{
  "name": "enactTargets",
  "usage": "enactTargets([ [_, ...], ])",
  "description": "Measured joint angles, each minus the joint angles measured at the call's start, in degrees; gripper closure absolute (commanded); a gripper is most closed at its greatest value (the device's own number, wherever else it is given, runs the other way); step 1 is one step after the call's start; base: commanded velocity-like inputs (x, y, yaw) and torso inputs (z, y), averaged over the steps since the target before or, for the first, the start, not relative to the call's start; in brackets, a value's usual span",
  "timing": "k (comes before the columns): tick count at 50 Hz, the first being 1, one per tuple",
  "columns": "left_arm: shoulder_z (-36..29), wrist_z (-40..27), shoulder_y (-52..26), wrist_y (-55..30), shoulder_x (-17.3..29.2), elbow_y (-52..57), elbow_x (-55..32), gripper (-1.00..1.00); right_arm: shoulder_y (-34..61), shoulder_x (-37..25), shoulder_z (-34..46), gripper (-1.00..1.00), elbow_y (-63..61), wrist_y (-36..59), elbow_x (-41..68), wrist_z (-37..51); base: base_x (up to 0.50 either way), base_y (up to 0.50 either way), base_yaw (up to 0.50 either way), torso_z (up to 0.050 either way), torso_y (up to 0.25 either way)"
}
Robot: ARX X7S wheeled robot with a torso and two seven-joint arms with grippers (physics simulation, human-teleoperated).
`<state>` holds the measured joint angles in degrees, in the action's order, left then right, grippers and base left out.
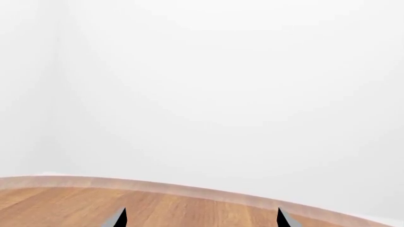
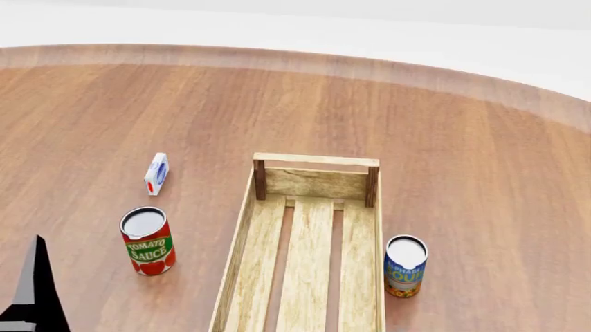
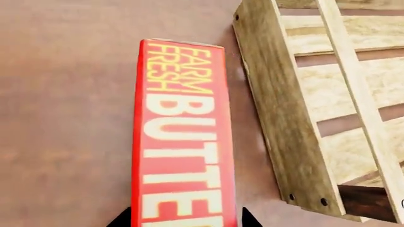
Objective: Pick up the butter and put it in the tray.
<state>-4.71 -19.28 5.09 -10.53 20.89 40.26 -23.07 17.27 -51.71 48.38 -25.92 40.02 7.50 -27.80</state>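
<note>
A: Count of items logged?

B: One butter carton (image 3: 183, 137), one tray (image 2: 309, 242), two cans and one small white-blue carton (image 2: 157, 173) are noted on the wooden table (image 2: 443, 152). The tomato sauce can (image 2: 148, 242) is seen standing to the left of the tray in the head view, with the small carton beyond it; the blue-labelled can (image 2: 405, 266) is seen standing just beside the tray's right side.

A: Arm poses?

B: The left gripper (image 1: 200, 220) is held low over bare table, aimed toward the rim and the white wall; only its two dark tips are visible, set wide apart with nothing between them. The right gripper (image 3: 183, 220) is pointed down at the butter. A dark fingertip (image 3: 121, 218) is seen at either long side of the carton's near end; whether the carton is actually clamped cannot be told.

A: Butter location?

B: It is recorded in the right wrist view only, just outside the tray's wooden side wall, roughly parallel to it, near a corner. Whether it is resting on the table or lifted cannot be told.

A: Tray contents?

B: Nothing is seen inside; only bare slats are shown.
</note>
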Motion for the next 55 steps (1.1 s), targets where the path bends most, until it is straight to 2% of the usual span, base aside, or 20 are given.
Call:
enactTargets([
  [9, 0.02, -0.26, 0.07, -0.14, 0.22, 0.48, -0.38, -1.0, -5.56, -3.28, -2.67, 1.0, -9.88, 0.72, 5.34, 2.47, 0.0, 0.0, 0.0, 0.0, 0.0],
  [28, 0.16, -0.79, 0.17, -0.34, 0.67, 1.48, -1.34, -1.0, -16.69, -12.56, -13.35, 1.0, -23.64, -3.81, 16.72, 13.36, 0.0, 0.0, 0.0, 0.0, 0.0],
  [41, 0.26, -1.13, 0.22, -0.27, 0.95, 1.8, -1.64, -1.0, -23.04, -18.29, -19.83, 1.0, -26.45, -10.85, 22.84, 20.05, 0.0, 0.0, 0.0, 0.0, 0.0],
  [55, 0.36, -1.55, 0.24, -0.28, 1.26, 2.17, -1.93, -1.0, -28.39, -21.24, -24.54, 1.0, -24.65, -17.47, 26.76, 26.95, 0.0, 0.0, 0.0, 0.0, 0.001],
])
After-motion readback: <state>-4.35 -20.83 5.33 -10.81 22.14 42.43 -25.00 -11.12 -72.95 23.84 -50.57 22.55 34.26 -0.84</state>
